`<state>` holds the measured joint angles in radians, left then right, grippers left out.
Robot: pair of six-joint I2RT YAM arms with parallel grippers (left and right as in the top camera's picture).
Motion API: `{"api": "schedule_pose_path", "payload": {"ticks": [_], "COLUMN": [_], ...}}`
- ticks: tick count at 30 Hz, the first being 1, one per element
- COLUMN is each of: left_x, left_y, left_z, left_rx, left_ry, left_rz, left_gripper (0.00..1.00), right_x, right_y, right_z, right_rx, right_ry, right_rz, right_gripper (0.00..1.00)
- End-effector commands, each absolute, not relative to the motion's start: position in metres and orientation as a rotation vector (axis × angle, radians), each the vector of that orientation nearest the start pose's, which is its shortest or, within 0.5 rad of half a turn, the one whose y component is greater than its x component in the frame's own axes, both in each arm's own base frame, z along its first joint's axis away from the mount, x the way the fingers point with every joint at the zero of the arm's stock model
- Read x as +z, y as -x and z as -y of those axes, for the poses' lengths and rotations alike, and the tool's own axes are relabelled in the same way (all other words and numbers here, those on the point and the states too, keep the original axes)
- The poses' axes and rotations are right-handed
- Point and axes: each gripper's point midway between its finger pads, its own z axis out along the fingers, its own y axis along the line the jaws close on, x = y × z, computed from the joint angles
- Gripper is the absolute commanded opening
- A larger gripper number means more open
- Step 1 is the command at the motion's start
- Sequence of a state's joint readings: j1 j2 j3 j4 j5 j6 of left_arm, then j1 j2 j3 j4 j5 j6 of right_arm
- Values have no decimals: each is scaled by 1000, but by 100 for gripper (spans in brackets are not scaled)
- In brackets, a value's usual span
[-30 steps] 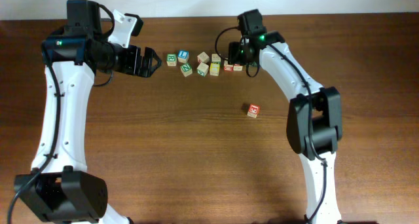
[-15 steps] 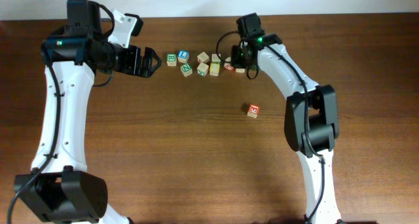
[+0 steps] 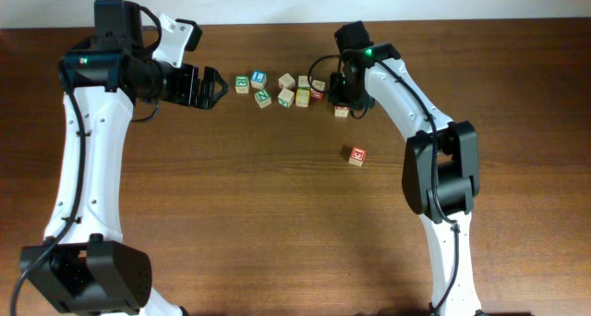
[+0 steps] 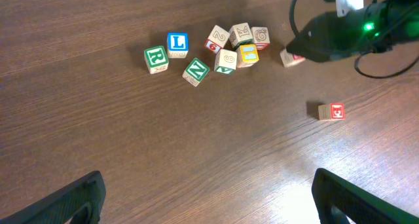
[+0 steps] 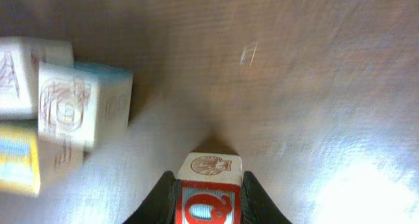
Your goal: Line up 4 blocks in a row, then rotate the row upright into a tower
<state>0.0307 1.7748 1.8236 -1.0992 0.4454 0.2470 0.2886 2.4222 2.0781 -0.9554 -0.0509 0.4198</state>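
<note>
My right gripper (image 5: 209,196) is shut on a pale-wood block (image 5: 209,166) with a red-printed face, just to the right of the cluster; from above this block (image 3: 342,111) shows below the wrist. A second red block (image 3: 357,155) lies alone nearer the front, also visible as the red block (image 4: 332,111) in the left wrist view. The green "N" block (image 4: 196,71) sits at the cluster's left. Another red-printed block (image 4: 217,38) is inside the cluster. My left gripper (image 3: 217,87) hovers open left of the blocks, its jaws wide apart over bare wood.
A green "R" cube (image 4: 155,58), a blue "L" cube (image 4: 177,43) and a yellow-faced cube (image 4: 249,54) belong to the same cluster. Pale cubes (image 5: 82,112) stand close on the left of the held block. The table's far edge (image 3: 277,24) runs behind the cluster.
The right gripper has closed on the red-faced block and drawn it slightly away from the cluster toward the near side. The left arm has not moved.
</note>
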Motion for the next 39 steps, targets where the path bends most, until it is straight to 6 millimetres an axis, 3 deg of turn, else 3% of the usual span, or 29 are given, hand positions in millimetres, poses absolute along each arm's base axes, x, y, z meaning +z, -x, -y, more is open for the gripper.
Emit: {"api": "schedule_pose_path", "payload": {"ticks": [1, 6, 11, 14, 18, 25, 29, 33, 36, 39], "left_x": [253, 253, 253, 253, 253, 253, 253, 253, 253, 253], "left_y": [-434, -434, -434, -434, -434, -434, -434, -434, -434, -434], "left_z": [59, 59, 59, 59, 59, 59, 59, 59, 59, 59], "left_rx": [-464, -464, -464, -463, -464, -464, -464, -464, -464, -463], "left_ry": [-434, -434, -434, -433, -434, -434, -434, -434, -434, -433], "left_rz": [-2472, -2472, -2472, -2472, -2472, -2472, -2472, -2472, -2472, -2472], "left_gripper": [99, 99, 99, 99, 99, 99, 99, 99, 99, 99], "right_x": [9, 20, 25, 25, 26, 53, 72, 80, 73, 59], "right_y": [-470, -430, -406, -402, -401, -407, -445, -505, -533, -548], "right_z": [-179, -183, -178, -184, -186, -183, -185, -202, -202, -210], "right_rx": [386, 468, 428, 419, 378, 356, 338, 391, 325, 325], "right_ry": [-185, -138, -102, -48, -21, -6, 21, 10, -85, -86], "right_rz": [-3069, -3219, -3309, -3317, -3311, -3240, -3066, -2809, -2707, -2662], "right_gripper": [19, 20, 20, 21, 34, 49, 52, 56, 58, 58]}}
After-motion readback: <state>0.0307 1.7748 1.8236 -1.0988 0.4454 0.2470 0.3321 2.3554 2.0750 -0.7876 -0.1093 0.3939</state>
